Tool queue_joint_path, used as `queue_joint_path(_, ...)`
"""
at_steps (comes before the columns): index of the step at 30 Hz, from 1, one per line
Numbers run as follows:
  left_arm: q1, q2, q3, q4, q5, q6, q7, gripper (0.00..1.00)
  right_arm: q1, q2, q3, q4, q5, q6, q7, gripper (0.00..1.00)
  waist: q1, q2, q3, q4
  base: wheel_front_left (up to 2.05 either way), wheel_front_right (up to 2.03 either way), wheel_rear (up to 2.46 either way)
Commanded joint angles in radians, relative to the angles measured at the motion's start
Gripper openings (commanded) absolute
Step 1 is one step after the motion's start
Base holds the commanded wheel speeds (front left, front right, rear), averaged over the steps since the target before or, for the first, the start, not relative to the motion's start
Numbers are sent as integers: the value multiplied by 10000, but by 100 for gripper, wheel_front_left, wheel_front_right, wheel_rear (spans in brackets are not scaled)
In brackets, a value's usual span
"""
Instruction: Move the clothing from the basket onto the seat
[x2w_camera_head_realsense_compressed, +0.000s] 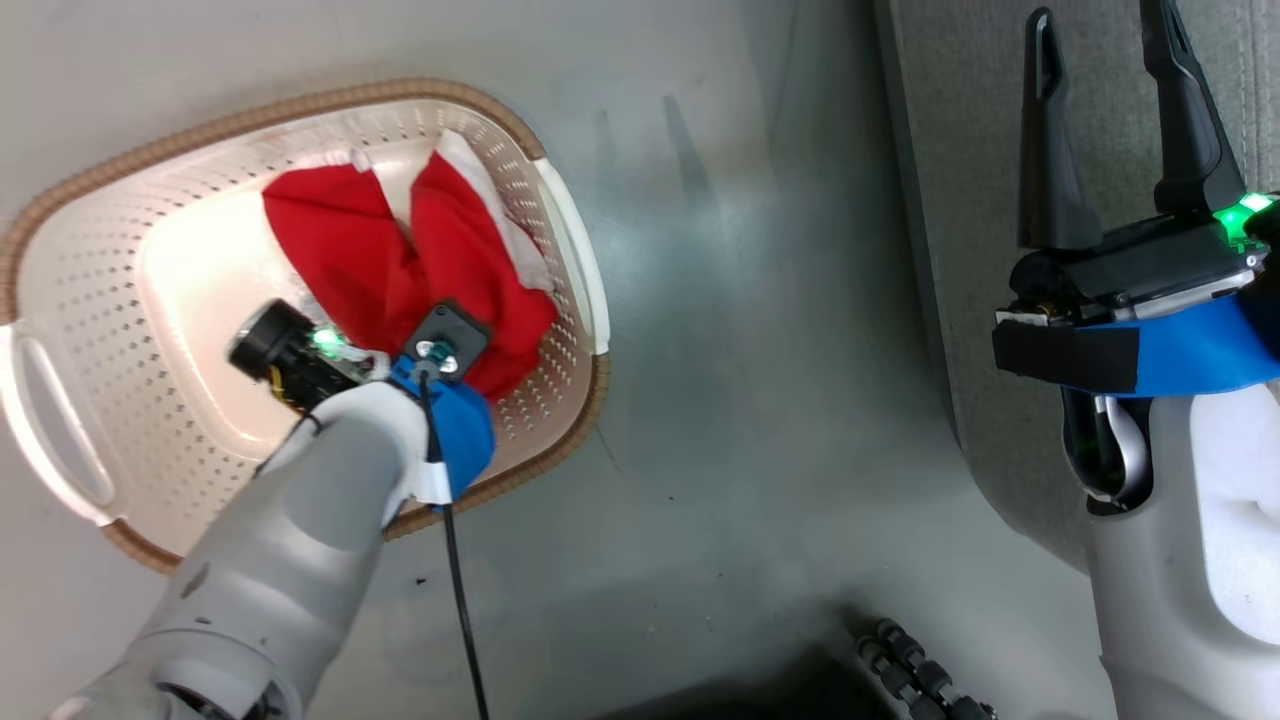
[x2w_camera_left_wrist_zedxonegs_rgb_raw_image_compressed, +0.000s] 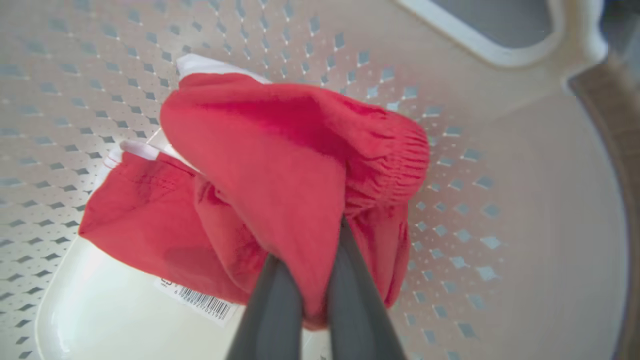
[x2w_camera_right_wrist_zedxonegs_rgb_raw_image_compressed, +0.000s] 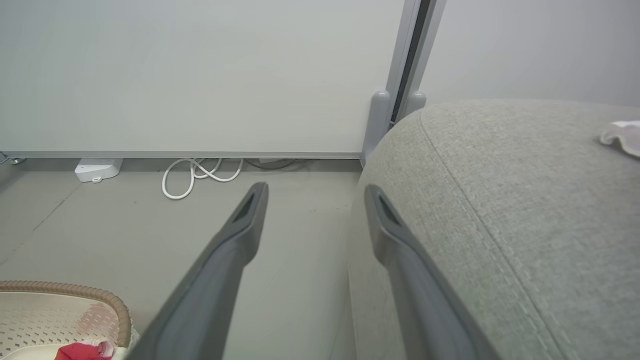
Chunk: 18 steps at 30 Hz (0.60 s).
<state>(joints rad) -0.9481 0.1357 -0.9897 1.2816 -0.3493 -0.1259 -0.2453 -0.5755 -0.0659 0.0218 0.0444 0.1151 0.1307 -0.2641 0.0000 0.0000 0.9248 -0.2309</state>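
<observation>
Left tool (x2w_camera_left_wrist_zedxonegs_rgb_raw_image_compressed: 310, 245): fingers together, clamped on a fold of the clothing (x2w_camera_left_wrist_zedxonegs_rgb_raw_image_compressed: 280, 150), low inside the basket (x2w_camera_left_wrist_zedxonegs_rgb_raw_image_compressed: 500, 125). Right tool (x2w_camera_right_wrist_zedxonegs_rgb_raw_image_compressed: 315, 192): fingers apart, nothing between them, held beside the edge of the seat (x2w_camera_right_wrist_zedxonegs_rgb_raw_image_compressed: 500, 200).

All the red clothing I can see lies in the basket. No red cloth is on the visible part of the seat.

Handling, in my judgement: light, limp, thin cloth. It will sag and trail when lifted, and the second piece may drag along. A bunched fold or the gathered elastic band offers the surest hold; a single thin edge could slip.

Count:
- two red pieces, as far as the heap lets me tell, one with white trim
- one basket
- one seat
- two tools
- one barcode label (x2w_camera_left_wrist_zedxonegs_rgb_raw_image_compressed: 200, 300) on the basket floor
</observation>
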Motion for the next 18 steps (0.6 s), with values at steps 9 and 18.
queue_joint_path(9, 479, -416, -450, -1303, -699, -43, -206, 0, 369, -303, -33, 308, 11, 1, -6, 100, 0, 0, -1302, 714, 0, 0, 0)
queue_joint_path(18, 1084, -108, 39, -3216, -1111, -45, -211, 0, 883, -549, -54, 641, 41, 1, -6, 100, 0, 0, -2753, 1258, 0, 0, 0)
